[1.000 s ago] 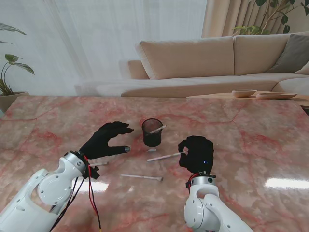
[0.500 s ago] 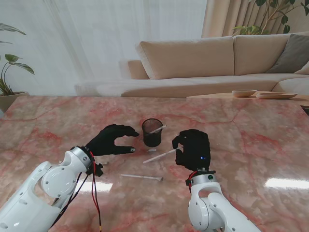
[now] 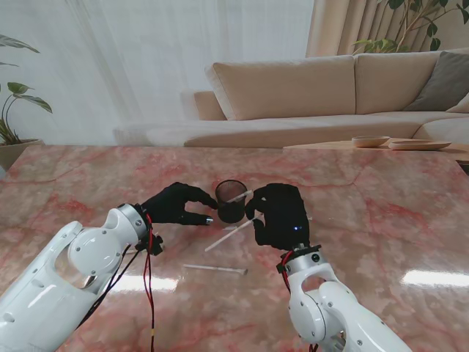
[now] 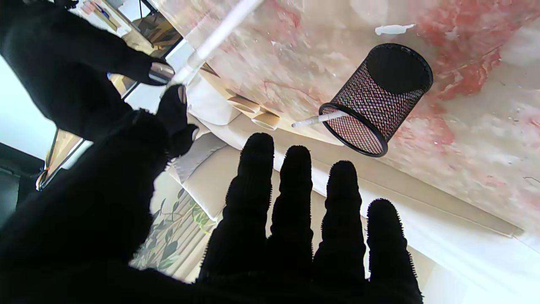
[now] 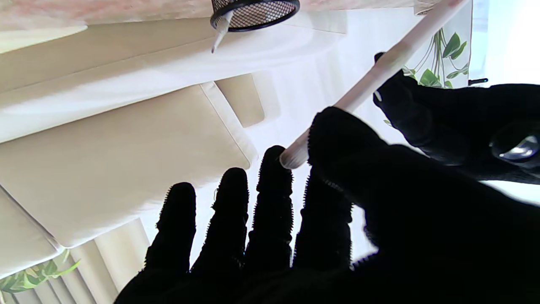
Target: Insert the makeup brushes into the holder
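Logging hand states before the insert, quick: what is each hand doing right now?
Left hand: open, fingers spread beside the mesh holder, holding nothing.
Right hand: shut on a white makeup brush.

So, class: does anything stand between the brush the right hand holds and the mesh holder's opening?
The left hand reaches toward the holder beside the brush, and one brush already leans across the rim. Otherwise nothing visible blocks it.

No readable text, label, brand, number or sign shows anywhere in these views — nothing legible at any clock position on the table or beyond.
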You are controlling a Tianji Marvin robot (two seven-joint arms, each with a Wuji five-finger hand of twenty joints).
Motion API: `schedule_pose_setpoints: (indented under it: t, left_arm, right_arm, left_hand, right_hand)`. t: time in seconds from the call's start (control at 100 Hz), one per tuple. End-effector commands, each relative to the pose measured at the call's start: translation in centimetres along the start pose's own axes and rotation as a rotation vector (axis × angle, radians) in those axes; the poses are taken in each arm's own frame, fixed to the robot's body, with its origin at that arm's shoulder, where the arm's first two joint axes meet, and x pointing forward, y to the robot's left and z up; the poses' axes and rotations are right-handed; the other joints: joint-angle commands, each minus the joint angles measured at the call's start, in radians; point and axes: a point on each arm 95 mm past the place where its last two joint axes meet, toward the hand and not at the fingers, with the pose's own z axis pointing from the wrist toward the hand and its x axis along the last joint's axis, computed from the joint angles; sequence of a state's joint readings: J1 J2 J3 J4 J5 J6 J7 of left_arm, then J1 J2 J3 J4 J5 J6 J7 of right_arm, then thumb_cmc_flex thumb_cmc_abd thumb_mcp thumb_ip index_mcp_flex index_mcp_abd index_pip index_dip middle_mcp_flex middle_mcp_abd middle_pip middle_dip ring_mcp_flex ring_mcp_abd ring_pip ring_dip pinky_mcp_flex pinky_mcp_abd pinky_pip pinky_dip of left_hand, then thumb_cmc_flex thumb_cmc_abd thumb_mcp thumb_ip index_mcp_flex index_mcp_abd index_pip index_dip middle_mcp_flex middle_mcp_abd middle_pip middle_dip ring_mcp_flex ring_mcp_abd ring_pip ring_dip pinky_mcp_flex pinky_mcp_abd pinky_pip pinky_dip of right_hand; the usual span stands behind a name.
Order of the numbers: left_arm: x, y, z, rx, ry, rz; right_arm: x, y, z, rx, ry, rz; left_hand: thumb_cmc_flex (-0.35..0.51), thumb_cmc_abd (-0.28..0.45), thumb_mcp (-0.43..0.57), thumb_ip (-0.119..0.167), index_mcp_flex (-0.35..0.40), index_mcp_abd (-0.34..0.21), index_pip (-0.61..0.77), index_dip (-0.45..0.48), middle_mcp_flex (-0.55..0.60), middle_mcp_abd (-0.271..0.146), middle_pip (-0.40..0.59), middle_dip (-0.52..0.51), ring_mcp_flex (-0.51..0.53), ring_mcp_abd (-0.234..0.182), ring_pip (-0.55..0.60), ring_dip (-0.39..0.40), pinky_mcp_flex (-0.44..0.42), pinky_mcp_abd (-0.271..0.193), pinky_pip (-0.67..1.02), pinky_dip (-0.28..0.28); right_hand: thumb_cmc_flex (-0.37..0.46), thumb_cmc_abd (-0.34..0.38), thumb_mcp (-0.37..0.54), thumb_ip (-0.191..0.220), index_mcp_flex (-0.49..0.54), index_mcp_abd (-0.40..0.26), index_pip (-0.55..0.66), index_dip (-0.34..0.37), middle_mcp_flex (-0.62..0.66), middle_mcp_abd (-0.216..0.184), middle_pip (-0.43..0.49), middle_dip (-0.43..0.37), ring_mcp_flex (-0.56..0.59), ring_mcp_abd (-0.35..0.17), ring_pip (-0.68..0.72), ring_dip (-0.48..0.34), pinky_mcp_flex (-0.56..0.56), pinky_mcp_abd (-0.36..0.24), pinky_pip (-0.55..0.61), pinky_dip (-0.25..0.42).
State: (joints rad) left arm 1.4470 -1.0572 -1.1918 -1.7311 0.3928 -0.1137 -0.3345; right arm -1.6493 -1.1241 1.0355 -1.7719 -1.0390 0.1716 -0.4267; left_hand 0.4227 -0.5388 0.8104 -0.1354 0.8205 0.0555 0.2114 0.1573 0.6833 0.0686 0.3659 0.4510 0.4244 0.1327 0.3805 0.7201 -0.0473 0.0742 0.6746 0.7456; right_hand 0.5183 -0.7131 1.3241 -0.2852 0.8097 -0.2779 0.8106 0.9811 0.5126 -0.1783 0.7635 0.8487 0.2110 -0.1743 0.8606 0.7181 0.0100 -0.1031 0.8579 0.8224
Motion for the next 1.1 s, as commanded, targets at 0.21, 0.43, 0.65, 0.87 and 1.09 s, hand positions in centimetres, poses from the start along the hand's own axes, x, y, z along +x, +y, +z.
schedule_pose_setpoints:
  t: [0.21, 0.43, 0.65, 0.87, 1.09]
  left_arm:
    - [0.5, 0.5, 0.8, -0.035, -0.008, 0.004]
    - [0.7, 1.0, 1.4, -0.037, -0.012, -0.003]
    - [0.9, 1.1, 1.8, -0.048, -0.005, -0.011]
    - [0.8, 1.5, 1.9, -0.068, -0.003, -0.028]
    - [0.7, 1.7, 2.0, -0.088, 0.003, -0.026]
  right_arm:
    - [1.1, 1.1, 0.9, -0.013, 0.052, 0.018]
    - [1.7, 1.5, 1.2, -0.008, 0.096, 0.015]
    - [1.9, 1.5, 1.5, -0.004, 0.112, 0.010]
    - [2.0, 1.4, 1.6, 0.001, 0.116, 0.017]
    - [2.2, 1.4, 1.6, 0.001, 0.120, 0.020]
  left_hand:
    - [-0.028, -0.058, 0.060, -0.032, 0.070, -0.021, 0.009, 0.003, 0.131, 0.011, -0.034, -0.086, 0.103, 0.027, 0.052, 0.000, 0.000, 0.026, 0.146, 0.010]
    - [-0.011, -0.114, 0.127, -0.035, 0.174, -0.066, 0.045, 0.009, 0.246, 0.003, -0.005, -0.125, 0.184, 0.015, 0.095, 0.008, 0.018, 0.033, 0.194, -0.005]
    - [-0.011, -0.157, 0.158, -0.042, 0.221, -0.089, 0.066, 0.011, 0.301, -0.027, 0.006, -0.129, 0.227, 0.010, 0.117, 0.015, 0.026, 0.039, 0.212, -0.011]
    - [-0.002, -0.189, 0.183, -0.046, 0.222, -0.098, 0.065, 0.006, 0.305, -0.033, 0.002, -0.134, 0.233, 0.005, 0.115, 0.013, 0.024, 0.041, 0.215, -0.018]
    - [0.010, -0.242, 0.217, -0.054, 0.262, -0.142, 0.111, 0.021, 0.362, -0.061, 0.019, -0.132, 0.271, -0.007, 0.135, 0.021, 0.032, 0.041, 0.223, -0.023]
  right_hand:
    - [0.022, 0.038, 0.004, 0.036, 0.079, -0.034, 0.108, 0.053, 0.011, -0.001, -0.015, 0.003, 0.013, 0.002, -0.014, 0.010, -0.008, -0.003, 0.001, -0.003]
    - [0.022, 0.037, 0.003, 0.036, 0.083, -0.037, 0.102, 0.055, 0.017, -0.001, -0.018, 0.008, 0.015, 0.002, -0.015, 0.010, -0.008, 0.000, -0.002, -0.005]
    - [0.022, 0.035, 0.003, 0.037, 0.085, -0.039, 0.098, 0.059, 0.027, 0.000, -0.021, 0.014, 0.021, 0.003, -0.017, 0.009, -0.009, 0.001, -0.005, -0.007]
    - [0.022, 0.035, 0.004, 0.037, 0.086, -0.040, 0.095, 0.064, 0.038, -0.001, -0.022, 0.031, 0.032, 0.004, -0.020, 0.009, -0.008, 0.001, -0.007, -0.008]
    - [0.023, 0.037, 0.002, 0.038, 0.086, -0.044, 0.090, 0.069, 0.049, -0.001, -0.026, 0.053, 0.041, 0.005, -0.018, 0.013, -0.006, 0.003, -0.009, -0.009]
